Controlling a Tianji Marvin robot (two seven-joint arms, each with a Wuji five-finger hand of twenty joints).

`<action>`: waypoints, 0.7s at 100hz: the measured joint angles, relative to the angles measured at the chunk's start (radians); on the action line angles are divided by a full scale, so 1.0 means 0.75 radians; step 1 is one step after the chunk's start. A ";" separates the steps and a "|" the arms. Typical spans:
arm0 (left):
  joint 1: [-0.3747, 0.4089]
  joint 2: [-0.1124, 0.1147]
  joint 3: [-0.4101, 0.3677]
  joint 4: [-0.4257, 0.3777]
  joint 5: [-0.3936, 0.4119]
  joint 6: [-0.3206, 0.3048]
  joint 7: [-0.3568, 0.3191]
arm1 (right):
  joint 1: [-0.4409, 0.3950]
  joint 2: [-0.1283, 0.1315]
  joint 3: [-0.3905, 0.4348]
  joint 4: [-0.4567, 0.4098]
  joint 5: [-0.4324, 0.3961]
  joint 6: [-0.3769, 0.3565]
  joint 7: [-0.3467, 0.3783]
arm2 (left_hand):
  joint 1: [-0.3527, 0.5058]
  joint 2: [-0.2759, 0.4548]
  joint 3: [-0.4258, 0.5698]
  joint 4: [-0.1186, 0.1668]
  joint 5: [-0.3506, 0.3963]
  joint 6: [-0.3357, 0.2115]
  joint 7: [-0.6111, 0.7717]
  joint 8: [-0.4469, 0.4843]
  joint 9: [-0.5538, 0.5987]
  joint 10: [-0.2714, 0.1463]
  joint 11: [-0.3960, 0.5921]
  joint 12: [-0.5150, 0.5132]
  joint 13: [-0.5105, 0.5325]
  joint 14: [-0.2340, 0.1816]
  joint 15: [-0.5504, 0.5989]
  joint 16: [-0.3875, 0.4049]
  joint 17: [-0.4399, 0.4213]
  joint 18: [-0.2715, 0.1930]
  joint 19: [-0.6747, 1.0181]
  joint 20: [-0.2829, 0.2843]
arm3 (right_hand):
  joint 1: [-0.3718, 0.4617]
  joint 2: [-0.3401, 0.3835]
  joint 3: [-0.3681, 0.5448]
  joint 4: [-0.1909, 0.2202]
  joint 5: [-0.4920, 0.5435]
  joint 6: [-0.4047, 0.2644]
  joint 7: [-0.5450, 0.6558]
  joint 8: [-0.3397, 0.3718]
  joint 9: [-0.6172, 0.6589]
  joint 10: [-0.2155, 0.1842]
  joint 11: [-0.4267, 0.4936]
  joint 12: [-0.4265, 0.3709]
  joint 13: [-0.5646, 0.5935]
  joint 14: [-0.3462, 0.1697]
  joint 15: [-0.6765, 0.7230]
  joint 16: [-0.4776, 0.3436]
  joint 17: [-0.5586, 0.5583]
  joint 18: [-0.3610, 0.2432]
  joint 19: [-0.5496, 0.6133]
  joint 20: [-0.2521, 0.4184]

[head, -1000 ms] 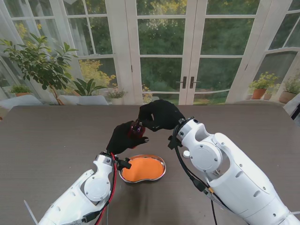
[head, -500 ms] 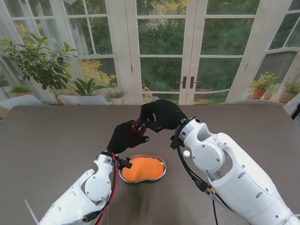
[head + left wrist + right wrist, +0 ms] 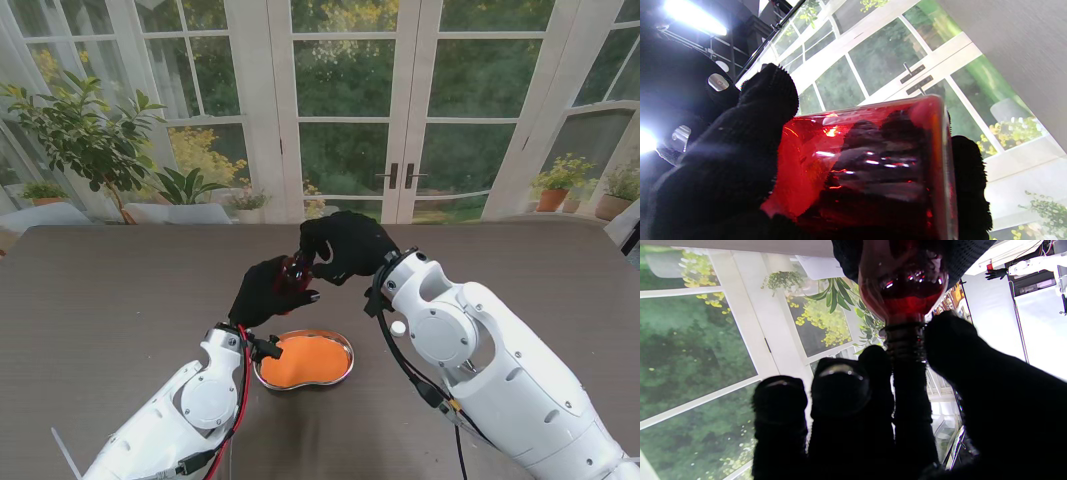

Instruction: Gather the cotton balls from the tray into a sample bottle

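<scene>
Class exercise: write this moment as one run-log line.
left hand: holds red bottle | right hand: fingers at bottle neck | tray: orange inside, on table

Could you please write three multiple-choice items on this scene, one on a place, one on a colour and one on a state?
1. Where is the sample bottle?
A. Held up, farther from me than the tray
B. Lying in the tray
C. Standing at the table's left edge

2. What colour is the tray's inside?
A. Blue
B. Orange
C. White

3. What is the left hand doing?
A. Resting open on the table
B. Gripping the bottle
C. Gripping the tray's rim

Answers: 1 A, both hands hold it up beyond the tray. 2 B, the stand view shows orange. 3 B, the left wrist view shows its fingers around the red glass, while the right hand meets the neck.
</scene>
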 measured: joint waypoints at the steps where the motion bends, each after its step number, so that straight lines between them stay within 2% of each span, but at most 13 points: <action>1: 0.000 0.000 0.000 0.000 0.000 0.000 0.000 | 0.000 0.000 0.000 0.000 -0.001 0.000 -0.001 | 0.000 0.000 0.000 0.000 0.000 0.000 0.000 0.000 0.000 0.000 0.000 0.000 0.000 0.000 0.000 0.000 0.000 0.000 0.000 0.000 | 0.000 -0.006 0.000 0.000 0.000 -0.001 0.002 0.000 0.000 -0.001 0.000 0.000 0.000 0.000 0.000 0.000 0.000 0.000 0.000 0.000; 30: 0.002 0.000 -0.002 -0.004 -0.001 0.005 0.001 | -0.001 -0.005 -0.005 0.003 -0.008 0.001 -0.059 | 0.000 0.000 0.000 0.000 0.000 0.000 0.000 0.000 0.000 0.000 0.000 0.000 0.000 0.000 0.000 0.000 0.000 0.000 0.000 0.000 | -0.003 -0.024 -0.014 -0.015 0.002 -0.009 0.058 0.034 0.021 -0.020 0.014 -0.011 0.000 -0.010 0.024 0.000 0.021 0.000 0.000 0.000; 70: 0.008 0.001 -0.005 -0.005 -0.001 0.011 0.003 | -0.009 -0.007 0.015 0.003 0.019 -0.008 -0.050 | 0.000 0.000 0.000 0.000 0.000 0.000 0.000 0.000 0.000 0.000 0.000 0.000 0.000 0.000 0.000 0.000 0.000 0.000 0.000 0.000 | -0.003 0.029 -0.014 -0.015 0.019 -0.009 0.053 0.007 0.037 -0.020 -0.036 -0.039 0.000 -0.010 0.024 0.000 0.021 0.000 0.000 0.000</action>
